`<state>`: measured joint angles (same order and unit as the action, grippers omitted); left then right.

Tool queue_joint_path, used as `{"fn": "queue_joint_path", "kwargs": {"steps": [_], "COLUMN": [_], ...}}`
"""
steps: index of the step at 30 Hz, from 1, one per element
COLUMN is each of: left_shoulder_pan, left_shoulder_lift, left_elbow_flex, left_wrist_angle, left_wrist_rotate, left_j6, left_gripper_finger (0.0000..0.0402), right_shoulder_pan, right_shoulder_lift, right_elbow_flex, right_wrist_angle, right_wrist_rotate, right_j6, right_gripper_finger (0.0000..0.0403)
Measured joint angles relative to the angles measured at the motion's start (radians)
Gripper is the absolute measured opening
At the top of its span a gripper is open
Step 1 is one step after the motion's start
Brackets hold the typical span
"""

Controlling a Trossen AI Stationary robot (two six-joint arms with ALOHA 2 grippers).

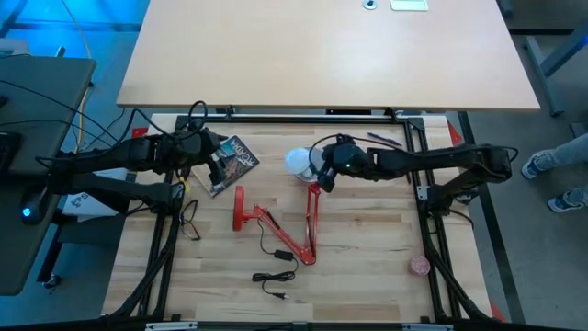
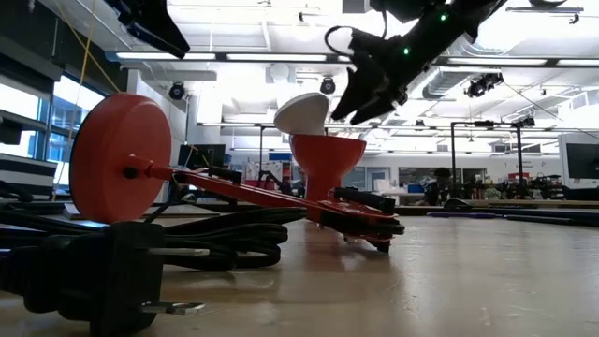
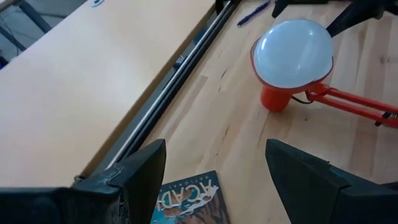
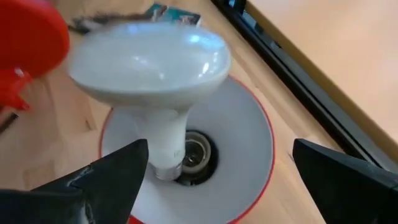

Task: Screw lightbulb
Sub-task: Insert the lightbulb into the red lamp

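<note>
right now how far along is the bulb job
Done: the lightbulb sits tilted in the red lamp's shade, its neck at the socket. In hand: nothing; the open right pincer hovers around it, not gripping. Left: straightening and screwing it in. The left pincer waits open above the book.

My left tool (image 3: pixel 214 180) hangs over the wooden table (image 3: pixel 211 112), fingers (image 3: pixel 140 174) partly open, nothing between them. A book (image 3: pixel 189 199) with a blue cover lies flat just under the gap. Well ahead, the lightbulb (image 3: pixel 293 51) sits dome-up in the red lamp shade (image 3: pixel 277 93), red lamp arm (image 3: pixel 354 102) running off sideways. A pen (image 3: pixel 252 12) lies near the dark rail (image 3: pixel 177 81).
</note>
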<state>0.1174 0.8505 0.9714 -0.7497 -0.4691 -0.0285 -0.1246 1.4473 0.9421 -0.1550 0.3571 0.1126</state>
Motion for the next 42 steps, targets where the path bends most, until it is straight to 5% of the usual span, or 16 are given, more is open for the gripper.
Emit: {"fn": "queue_joint_path", "kwargs": {"steps": [5,13,19,24,30,42], "left_shoulder_pan": [0.0,0.001,0.059,0.13,0.208,0.258], "left_shoulder_lift": [0.0,0.016,0.132,0.26,0.33,0.47], "left_elbow_flex": [0.0,0.001,0.002,0.002,0.002,0.0], "left_wrist_angle": [0.048,0.22,0.256,0.301,0.352,0.352], "left_wrist_rotate": [-0.003,0.022,0.183,0.294,0.355,0.599], "left_j6": [-0.1,-0.188,-0.332,-0.399,-0.416,-0.477], "left_gripper_finger": [0.0268,0.0268,0.0262,0.0198,0.0031,0.0001], "right_shoulder_pan": [0.009,0.042,0.056,0.063,0.093,0.102], "right_shoulder_lift": [-0.05,-0.08,-0.08,-0.08,-0.08,0.014], "right_elbow_flex": [0.0,0.001,0.001,0.001,0.001,0.001], "right_wrist_angle": [-0.013,-0.047,-0.014,-0.005,0.005,0.119], "right_wrist_rotate": [-0.022,-0.205,-0.259,-0.262,-0.258,-0.222], "right_j6": [0.239,0.524,0.676,0.754,0.8,0.902], "right_gripper_finger": [0.0395,0.0395,0.0385,0.0285,0.0035,0.0001]}}
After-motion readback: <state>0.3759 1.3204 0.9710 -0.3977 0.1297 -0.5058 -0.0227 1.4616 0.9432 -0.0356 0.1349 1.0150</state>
